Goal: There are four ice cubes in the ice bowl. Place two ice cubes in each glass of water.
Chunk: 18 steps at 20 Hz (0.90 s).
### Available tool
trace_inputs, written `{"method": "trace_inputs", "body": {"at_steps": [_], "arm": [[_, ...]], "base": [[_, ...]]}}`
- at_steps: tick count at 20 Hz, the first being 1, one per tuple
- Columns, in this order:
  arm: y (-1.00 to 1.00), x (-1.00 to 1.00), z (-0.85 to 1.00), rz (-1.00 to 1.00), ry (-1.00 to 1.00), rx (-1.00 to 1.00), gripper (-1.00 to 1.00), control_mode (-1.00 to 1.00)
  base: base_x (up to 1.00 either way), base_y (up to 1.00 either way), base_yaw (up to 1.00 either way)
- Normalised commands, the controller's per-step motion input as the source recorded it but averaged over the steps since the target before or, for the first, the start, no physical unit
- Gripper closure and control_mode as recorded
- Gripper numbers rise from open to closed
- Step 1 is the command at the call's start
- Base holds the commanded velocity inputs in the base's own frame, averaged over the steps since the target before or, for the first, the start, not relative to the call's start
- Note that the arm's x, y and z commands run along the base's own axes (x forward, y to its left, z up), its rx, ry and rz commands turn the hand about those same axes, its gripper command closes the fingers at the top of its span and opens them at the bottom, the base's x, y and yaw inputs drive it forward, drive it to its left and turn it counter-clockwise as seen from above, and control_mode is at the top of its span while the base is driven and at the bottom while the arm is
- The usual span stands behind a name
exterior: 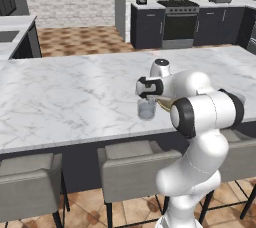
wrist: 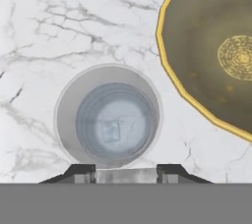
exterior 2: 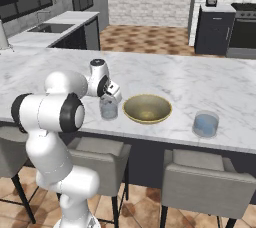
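Note:
My gripper [wrist: 125, 174] hangs straight above the left glass of water [wrist: 108, 116], shut on a pale ice cube that spans the gap between its dark fingertips [wrist: 81, 171]. One ice cube [wrist: 111, 131] lies at the bottom of that glass. In the base views the gripper [exterior: 148, 97] [exterior 2: 111, 97] sits just over the glass [exterior: 147, 109] [exterior 2: 108, 108]. To its right is the tan-yellow ice bowl [wrist: 170, 68] [exterior 2: 129, 113], whose visible olive inside holds no cubes. The second glass [exterior 2: 205, 124] stands further right, bluish inside; I cannot make out single cubes in it.
Everything rests on a white marble island counter [exterior 2: 200, 82] near its front edge. Grey stools [exterior 2: 205, 182] [exterior: 132, 164] stand below that edge. My own arm [exterior: 200, 112] hides the bowl in the left base view. A sink counter [exterior 2: 50, 28] lies at the far left.

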Motion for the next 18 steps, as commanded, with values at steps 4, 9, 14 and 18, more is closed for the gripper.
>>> {"method": "trace_inputs", "body": {"at_steps": [4, 9, 14, 18], "arm": [[0.0, 0.03, -0.13, 0.0, 0.0, 0.0, 1.0, -1.0], [0.0, 0.05, -0.11, 0.0, 0.0, 0.0, 1.0, -1.0], [0.0, 0.06, -0.08, 0.0, 0.0, 0.0, 1.0, -1.0], [0.0, 0.07, -0.03, 0.0, 0.0, 0.0, 1.0, -1.0]], "base": [[0.0, 0.0, 0.0], [0.0, 0.0, 0.0], [0.0, 0.0, 0.0], [0.0, 0.0, 0.0]]}}
